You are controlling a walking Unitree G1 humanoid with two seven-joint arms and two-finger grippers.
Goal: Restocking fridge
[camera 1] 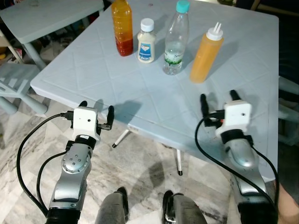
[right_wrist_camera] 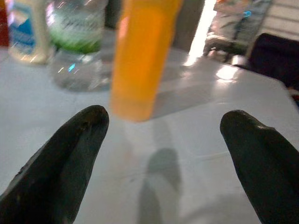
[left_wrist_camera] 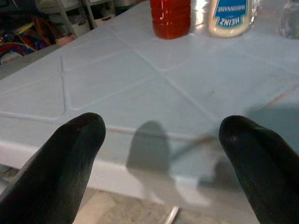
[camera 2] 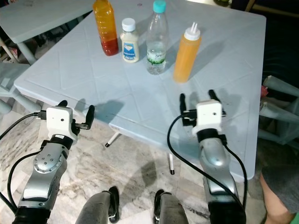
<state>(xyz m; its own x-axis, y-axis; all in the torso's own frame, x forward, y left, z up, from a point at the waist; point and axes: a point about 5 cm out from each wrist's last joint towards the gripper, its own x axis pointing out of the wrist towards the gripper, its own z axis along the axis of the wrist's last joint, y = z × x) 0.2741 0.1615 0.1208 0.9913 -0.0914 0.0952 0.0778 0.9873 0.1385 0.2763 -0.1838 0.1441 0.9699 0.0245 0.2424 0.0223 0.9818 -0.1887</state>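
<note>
Four containers stand in a row across the middle of a pale blue table [camera 1: 140, 88]: an orange-red drink bottle [camera 1: 122, 27], a small mayonnaise jar [camera 1: 146, 41], a clear water bottle [camera 1: 175, 39] with a teal cap, and an orange squeeze bottle [camera 1: 206, 55]. My left gripper [camera 1: 96, 109] is open at the table's near edge, well short of the bottles. My right gripper [camera 1: 217, 98] is open above the table's near right part, facing the squeeze bottle [right_wrist_camera: 140, 56]. Nothing sits between either pair of fingers.
A second pale table [camera 1: 46, 16] and a chair [camera 1: 14, 84] stand at the left. The floor is marbled tile. The table's legs [camera 1: 179, 161] show beneath its near edge. A person's knee [camera 2: 280, 205] is at the bottom right.
</note>
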